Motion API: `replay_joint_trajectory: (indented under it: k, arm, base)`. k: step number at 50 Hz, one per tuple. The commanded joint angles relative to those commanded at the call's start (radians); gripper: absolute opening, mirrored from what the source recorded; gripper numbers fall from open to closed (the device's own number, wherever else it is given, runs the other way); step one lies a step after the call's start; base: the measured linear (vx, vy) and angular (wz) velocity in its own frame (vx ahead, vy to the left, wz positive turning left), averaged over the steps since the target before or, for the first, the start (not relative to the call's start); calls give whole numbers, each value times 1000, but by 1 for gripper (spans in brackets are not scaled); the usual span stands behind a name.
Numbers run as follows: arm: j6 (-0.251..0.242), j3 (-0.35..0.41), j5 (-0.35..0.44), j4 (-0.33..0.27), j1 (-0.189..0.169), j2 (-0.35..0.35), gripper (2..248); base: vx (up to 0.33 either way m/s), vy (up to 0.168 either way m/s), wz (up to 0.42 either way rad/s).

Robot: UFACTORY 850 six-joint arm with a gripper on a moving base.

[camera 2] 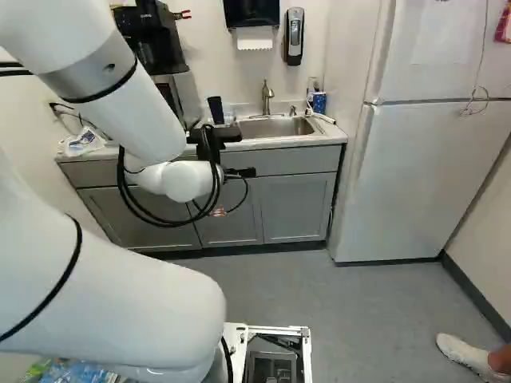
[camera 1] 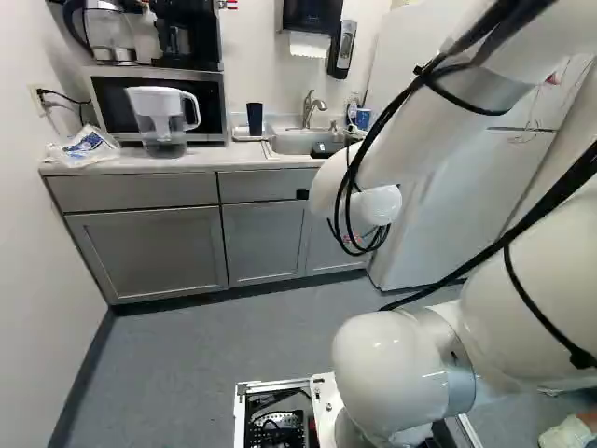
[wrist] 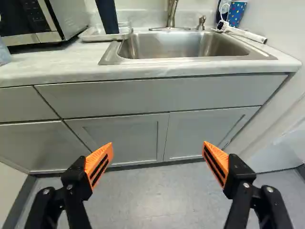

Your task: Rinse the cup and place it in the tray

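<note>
In the right base view my gripper [camera 2: 241, 172] shows partly beyond the white wrist, in front of the sink cabinet. The wrist view has the gripper [wrist: 157, 155] with its orange-padded fingers wide apart and nothing between them. A dark blue cup [wrist: 107, 16] [camera 1: 255, 119] stands upright at the small clear tray [wrist: 88, 35], apparently inside it, on the counter beyond the fingers. Beside the tray is the steel sink [wrist: 178, 46] [camera 2: 277, 128], with its faucet [wrist: 172, 13] [camera 2: 267, 97] at the back.
A blue patterned cup [wrist: 237, 13] and a white-handled brush [wrist: 243, 33] are on the sink's other side. The microwave [camera 1: 159, 98] and a water pitcher [camera 1: 162, 121] are left of the tray. The counter's front edge [wrist: 143, 75] crosses ahead; the white fridge [camera 2: 427, 175] stands beside the cabinets.
</note>
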Motion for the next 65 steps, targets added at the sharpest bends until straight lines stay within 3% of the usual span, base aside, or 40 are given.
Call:
replay_joint_trajectory:
  k: [32,65]
  arm:
    - [21,119,196,-25,-13,8,247]
    - [30,169,277,-35,-19,11,247]
  base:
    - [0,0,0]
    - [0,0,0]
